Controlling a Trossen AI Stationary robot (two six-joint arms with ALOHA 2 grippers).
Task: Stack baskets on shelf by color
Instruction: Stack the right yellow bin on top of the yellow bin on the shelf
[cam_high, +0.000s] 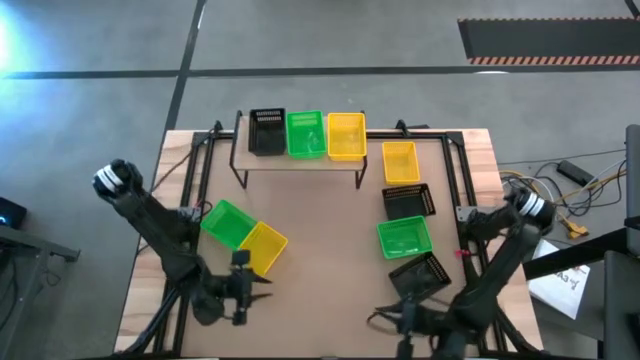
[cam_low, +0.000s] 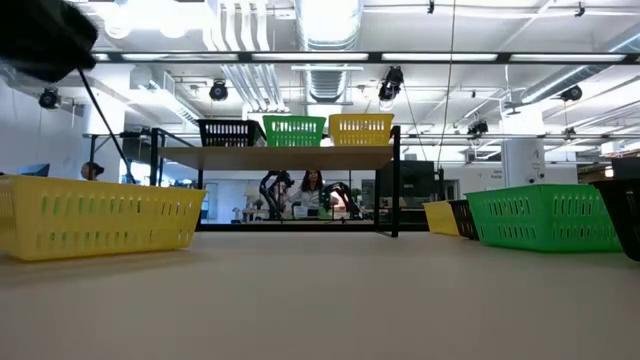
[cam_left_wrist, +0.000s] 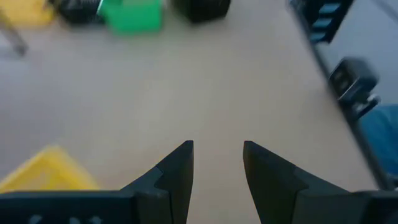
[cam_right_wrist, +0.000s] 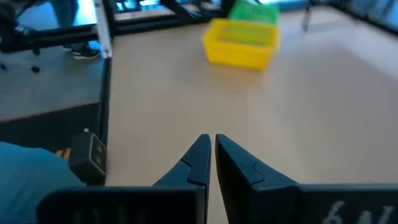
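At the tabletop's (cam_high: 330, 225) near edge: left gripper (cam_high: 262, 291) jaws parted, empty; right gripper (cam_high: 378, 318) jaws nearly closed, empty. Six baskets loose mid-table. Far end, shelf (cam_high: 300, 160) carries black basket (cam_high: 266, 131), green basket (cam_high: 305, 134), yellow basket (cam_high: 346, 135) side by side.

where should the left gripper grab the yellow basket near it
Probably the yellow basket by its thin top rim, coming from straight above. It sits open side up, tilted on the table, touching the green basket; take a rim away from that one. The left gripper is close.
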